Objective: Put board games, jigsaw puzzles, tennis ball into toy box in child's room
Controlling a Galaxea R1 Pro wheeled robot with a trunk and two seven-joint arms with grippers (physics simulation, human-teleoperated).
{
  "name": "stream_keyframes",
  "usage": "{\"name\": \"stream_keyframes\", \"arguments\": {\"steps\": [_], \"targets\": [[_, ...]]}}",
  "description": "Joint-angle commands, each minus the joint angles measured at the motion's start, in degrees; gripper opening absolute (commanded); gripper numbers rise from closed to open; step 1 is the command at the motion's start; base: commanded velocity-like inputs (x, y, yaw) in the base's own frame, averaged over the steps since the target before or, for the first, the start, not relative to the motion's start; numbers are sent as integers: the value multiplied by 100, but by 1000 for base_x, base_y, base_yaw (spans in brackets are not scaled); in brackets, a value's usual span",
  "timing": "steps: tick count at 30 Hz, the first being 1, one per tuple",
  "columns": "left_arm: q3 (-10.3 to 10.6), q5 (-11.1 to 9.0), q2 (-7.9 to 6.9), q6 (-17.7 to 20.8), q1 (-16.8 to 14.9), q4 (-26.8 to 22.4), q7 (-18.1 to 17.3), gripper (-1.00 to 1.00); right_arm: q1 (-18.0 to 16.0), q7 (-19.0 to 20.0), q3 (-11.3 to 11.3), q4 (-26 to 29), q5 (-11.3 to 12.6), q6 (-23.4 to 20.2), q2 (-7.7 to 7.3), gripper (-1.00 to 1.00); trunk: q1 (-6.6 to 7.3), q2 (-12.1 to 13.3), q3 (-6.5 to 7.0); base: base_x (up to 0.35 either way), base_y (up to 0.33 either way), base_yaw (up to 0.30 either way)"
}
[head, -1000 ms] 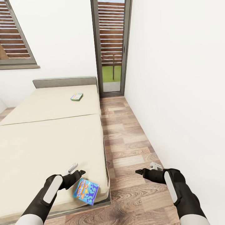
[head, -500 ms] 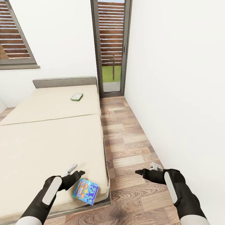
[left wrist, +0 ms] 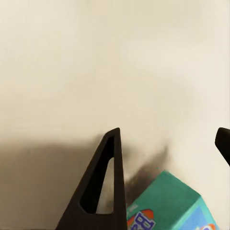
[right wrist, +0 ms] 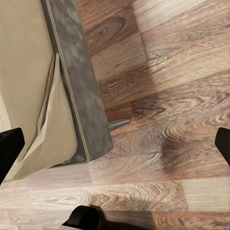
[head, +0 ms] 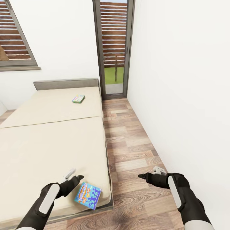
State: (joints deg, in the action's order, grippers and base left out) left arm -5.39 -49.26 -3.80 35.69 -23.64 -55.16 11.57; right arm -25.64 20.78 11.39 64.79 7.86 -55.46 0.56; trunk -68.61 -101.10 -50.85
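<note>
A mostly blue board game (head: pixel 88 195) lies flat on the near right corner of the bed (head: pixel 48 143). My left gripper (head: pixel 74 176) hovers open just left of and beyond it. In the left wrist view its dark fingers (left wrist: pixel 103 187) stand apart over the beige mattress, with the blue box (left wrist: pixel 167 206) beside one finger. A green-yellow board game (head: pixel 78 98) rests far up the bed near the headboard. My right gripper (head: pixel 143 175) is open over the wood floor, right of the bed. The table, toy box, jigsaw puzzles and tennis ball are out of view.
A strip of wood-plank floor (head: pixel 134 143) runs between the bed and the white right wall toward a tall dark-framed window (head: pixel 113 48). The bed's grey frame corner (right wrist: pixel 81 96) lies below my right gripper. A second window (head: pixel 16 35) is on the back wall.
My left arm has drawn back and down a little, so its gripper sits slightly lower beside the blue board game. The right arm and both games have not moved.
</note>
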Motion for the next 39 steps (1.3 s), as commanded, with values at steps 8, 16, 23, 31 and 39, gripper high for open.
{"name": "stream_keyframes", "arguments": {"steps": [8, 16, 23, 31, 39], "targets": [[-576, 145, -2, -13, 419, -655, -252, 100, 6, 14, 12, 13, 10, -28, 6, 100, 0, -2, -5, 0, 0, 0], [-887, 150, 1, -33, 798, -1327, -706, 100, 26, 20, -118, 38, 2, -7, 0, 100, 0, -2, -5, 0, 0, 0], [-1004, 152, 1, -41, 959, -1631, -910, 100, 36, 22, -259, 64, -1, 54, -2, 100, 0, -2, -5, 0, 0, 0], [-1046, 153, 2, -51, 1024, -1754, -992, 100, 40, 14, -314, 74, -5, 96, -1, 100, 0, -2, -5, 0, 0, 0], [-1056, 152, 5, -58, 1085, -1901, -1010, 100, 41, 13, -330, 76, -3, 108, -3, 100, 0, -2, -5, 0, 0, 0]]}}
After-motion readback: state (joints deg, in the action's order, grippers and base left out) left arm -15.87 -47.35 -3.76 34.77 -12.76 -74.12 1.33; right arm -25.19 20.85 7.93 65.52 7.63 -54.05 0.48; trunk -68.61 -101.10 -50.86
